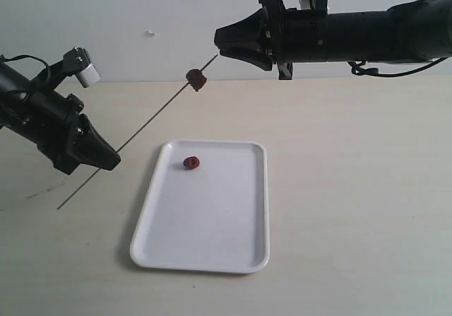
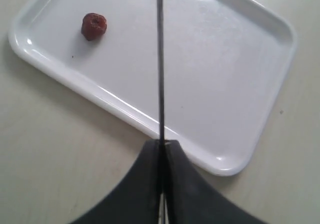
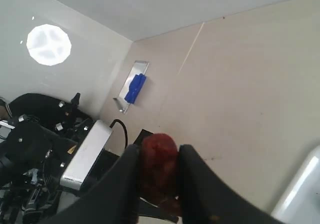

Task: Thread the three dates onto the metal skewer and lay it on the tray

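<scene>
Exterior view: left gripper (image 1: 111, 161) clamps the thin grey metal skewer (image 1: 152, 118). One dark red-brown wrinkled date (image 1: 195, 79) is threaded high on it, above the table's (image 1: 353, 189) far edge. Another date (image 1: 191, 162) lies near the white rectangular tray's (image 1: 212, 259) far left corner. Left wrist view: fingers (image 2: 142, 184) pressed together on the skewer. Right wrist view: right gripper (image 3: 159, 153) pinches a third date (image 3: 159, 166).

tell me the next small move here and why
Probably push the right hand along the metal skewer: it grips the held date near the tip, the threaded date is already on, and the left hand clamps the skewer.
</scene>
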Controlling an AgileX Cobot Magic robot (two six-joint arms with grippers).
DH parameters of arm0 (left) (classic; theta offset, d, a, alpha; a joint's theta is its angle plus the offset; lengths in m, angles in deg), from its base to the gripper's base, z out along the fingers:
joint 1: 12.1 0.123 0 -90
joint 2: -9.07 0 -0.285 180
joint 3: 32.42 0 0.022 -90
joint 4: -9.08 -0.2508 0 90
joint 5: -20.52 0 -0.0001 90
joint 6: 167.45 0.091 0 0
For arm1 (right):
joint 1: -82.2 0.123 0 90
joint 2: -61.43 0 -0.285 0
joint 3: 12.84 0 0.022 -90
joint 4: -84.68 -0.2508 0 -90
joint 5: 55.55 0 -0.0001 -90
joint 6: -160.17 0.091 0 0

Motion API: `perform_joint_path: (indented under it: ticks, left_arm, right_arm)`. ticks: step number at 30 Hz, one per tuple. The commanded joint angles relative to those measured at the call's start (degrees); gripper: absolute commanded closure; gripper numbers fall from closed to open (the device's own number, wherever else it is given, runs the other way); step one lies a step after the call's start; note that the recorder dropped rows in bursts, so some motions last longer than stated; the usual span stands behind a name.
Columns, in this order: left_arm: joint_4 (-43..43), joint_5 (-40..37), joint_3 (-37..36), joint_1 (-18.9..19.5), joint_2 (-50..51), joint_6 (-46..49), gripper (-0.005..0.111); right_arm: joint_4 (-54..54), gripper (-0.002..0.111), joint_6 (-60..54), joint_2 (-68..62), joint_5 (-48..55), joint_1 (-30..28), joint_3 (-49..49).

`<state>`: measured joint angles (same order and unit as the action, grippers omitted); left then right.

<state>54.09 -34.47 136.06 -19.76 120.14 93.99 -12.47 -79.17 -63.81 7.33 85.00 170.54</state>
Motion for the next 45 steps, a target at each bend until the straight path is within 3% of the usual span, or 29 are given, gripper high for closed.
perform_joint_path:
  ticks: [1,29,45]
  left_arm:
    - [2.01,0.11,0.45,-0.38,0.08,0.66,0.107]
    - [4.06,-2.07,0.45,-0.38,0.08,3.77,0.107]
    - [11.40,-1.21,0.45,-0.38,0.08,5.48,0.107]
  right_arm:
    - [1.51,0.083,-1.01,0.86,0.77,-0.11,-0.17]
    - [1.69,0.083,-2.31,0.86,-0.30,-0.11,-0.17]
    - [3.37,0.083,-2.52,0.86,0.29,-0.11,-0.17]
